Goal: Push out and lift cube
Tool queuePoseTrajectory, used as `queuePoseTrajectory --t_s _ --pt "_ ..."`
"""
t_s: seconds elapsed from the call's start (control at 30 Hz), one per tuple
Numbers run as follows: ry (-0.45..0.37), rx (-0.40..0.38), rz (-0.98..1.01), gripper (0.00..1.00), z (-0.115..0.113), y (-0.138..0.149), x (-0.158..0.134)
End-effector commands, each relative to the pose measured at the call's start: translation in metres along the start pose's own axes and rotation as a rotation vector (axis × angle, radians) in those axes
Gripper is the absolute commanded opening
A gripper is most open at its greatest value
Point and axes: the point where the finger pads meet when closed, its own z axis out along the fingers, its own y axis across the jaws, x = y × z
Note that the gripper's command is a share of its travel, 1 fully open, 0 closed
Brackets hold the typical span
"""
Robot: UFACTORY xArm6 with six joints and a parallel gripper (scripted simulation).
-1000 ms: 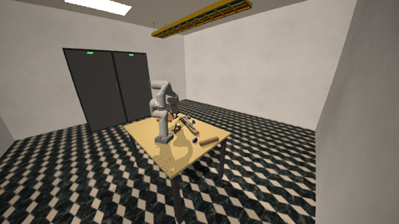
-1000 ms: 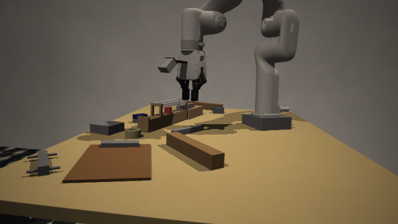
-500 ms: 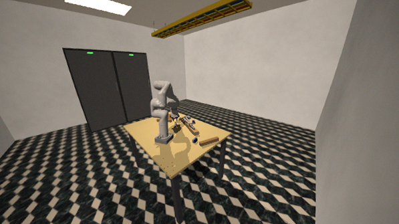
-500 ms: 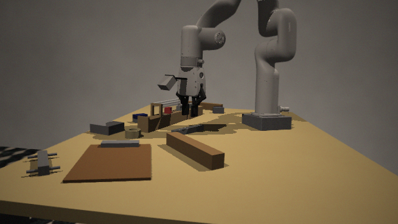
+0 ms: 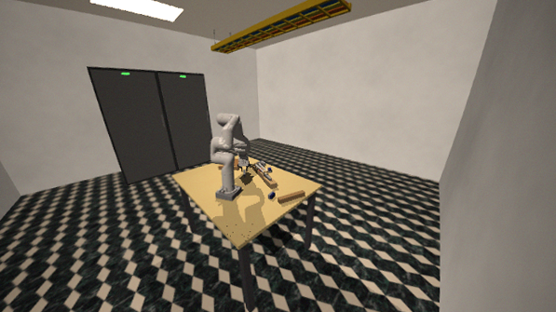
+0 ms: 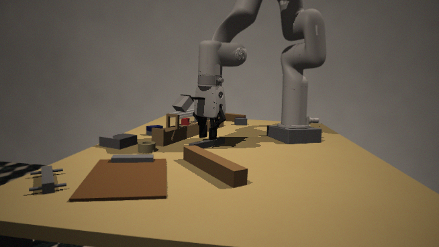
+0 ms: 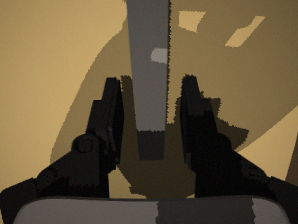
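A small red cube (image 6: 185, 121) sits inside the brown wooden channel (image 6: 174, 131) at the back of the table, left of my arm. A thin grey stick (image 6: 205, 142) lies flat on the table in front of the channel. My gripper (image 6: 208, 135) points straight down, just above the table, with its fingers on either side of one end of the stick. In the wrist view the stick (image 7: 149, 63) runs away from me between the fingers, with a small gap on each side. The fingers are partly open and do not clamp it.
A long brown block (image 6: 215, 165) lies just in front of the stick. A flat brown board (image 6: 122, 179), a grey bar, a tan ring (image 6: 146, 146), a grey block (image 6: 117, 141) and a grey piece with rods (image 6: 47, 179) lie to the left. The arm's base (image 6: 295, 133) stands on the right.
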Motion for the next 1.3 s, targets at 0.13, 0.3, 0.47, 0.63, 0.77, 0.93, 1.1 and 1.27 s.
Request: queuePoseTrajectory --t_s 0.13,0.3,0.47,0.63,0.77,0.93,1.1,1.27 --pt "0.002 -0.001 0.000 0.38 0.016 0.000 0.001" --pt "0.002 -0.001 0.000 0.38 0.022 0.000 0.001" --pt "0.002 -0.001 0.000 0.38 0.022 0.000 0.001" --pt "0.002 -0.001 0.000 0.38 0.022 0.000 0.001" --pt "0.002 -0.001 0.000 0.00 0.022 0.000 0.001" --pt "0.002 -0.001 0.000 0.00 0.022 0.000 0.001" --pt "0.002 -0.001 0.000 0.00 0.022 0.000 0.001" --pt "0.002 -0.001 0.000 0.00 0.022 0.000 0.001"
